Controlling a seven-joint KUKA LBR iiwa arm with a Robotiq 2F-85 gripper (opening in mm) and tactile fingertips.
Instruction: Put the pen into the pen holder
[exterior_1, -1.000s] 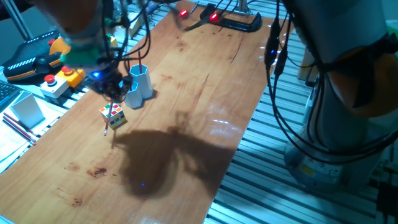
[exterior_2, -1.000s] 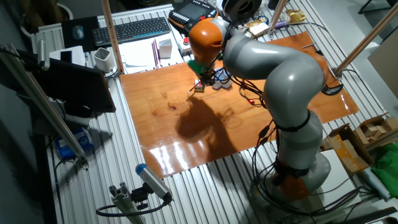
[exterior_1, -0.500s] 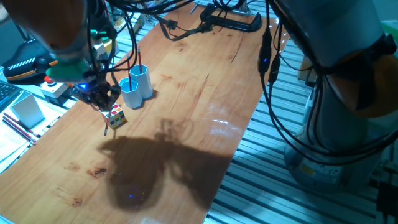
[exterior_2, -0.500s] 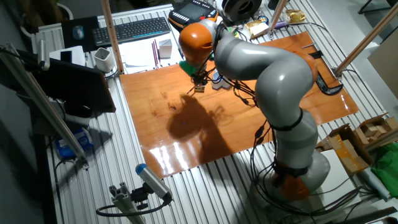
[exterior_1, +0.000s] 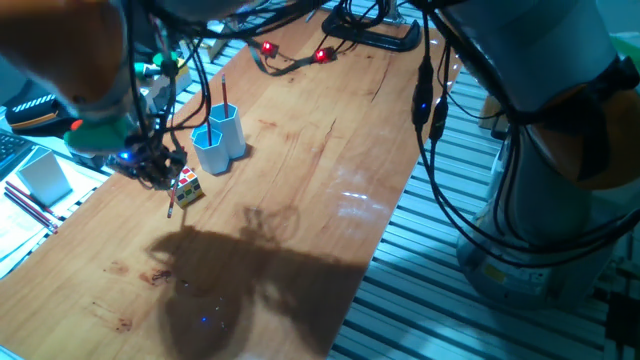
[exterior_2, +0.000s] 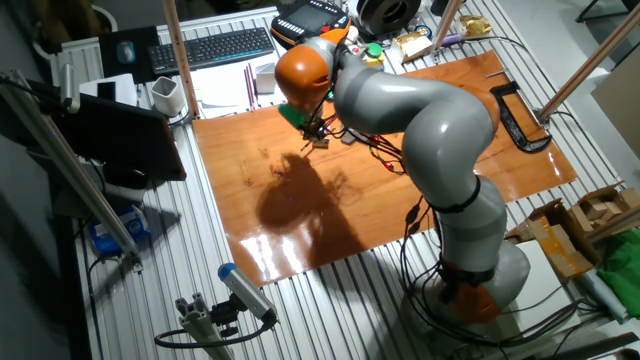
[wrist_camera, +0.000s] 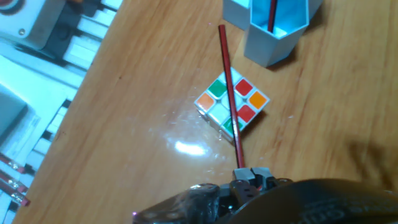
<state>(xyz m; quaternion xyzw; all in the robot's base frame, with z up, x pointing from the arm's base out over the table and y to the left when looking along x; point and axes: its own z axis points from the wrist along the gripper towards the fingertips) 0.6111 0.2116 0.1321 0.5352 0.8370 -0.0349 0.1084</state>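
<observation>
The gripper (wrist_camera: 252, 176) is seen at the bottom edge of the hand view, where only the dark tips of its fingers (wrist_camera: 244, 175) show; the near end of the pen (wrist_camera: 230, 99) disappears between them, so the fingers appear to be closed on the pen, though the contact itself is partly hidden. From the fingers the thin red pen runs up and slightly left across the frame, passing over the coloured puzzle cube (wrist_camera: 231, 107), whose white, green, orange and red stickers are visible on the top face. Whether the pen touches the cube or is held just above it cannot be told.

In one fixed view the gripper (exterior_1: 155, 168) is found low over the wooden table (exterior_1: 300, 150), just beside the cube (exterior_1: 187, 186), with the pen (exterior_1: 174, 197) seen as a short thin line by the cube.

Beyond the cube, the light-blue pen holder (wrist_camera: 273, 28) stands upright on the table, near the pen's far tip but apart from it. A second red pen (wrist_camera: 272, 14) stands in one of its tubes. In the other fixed view the gripper (exterior_2: 318, 132) is mostly covered by the arm.
</observation>
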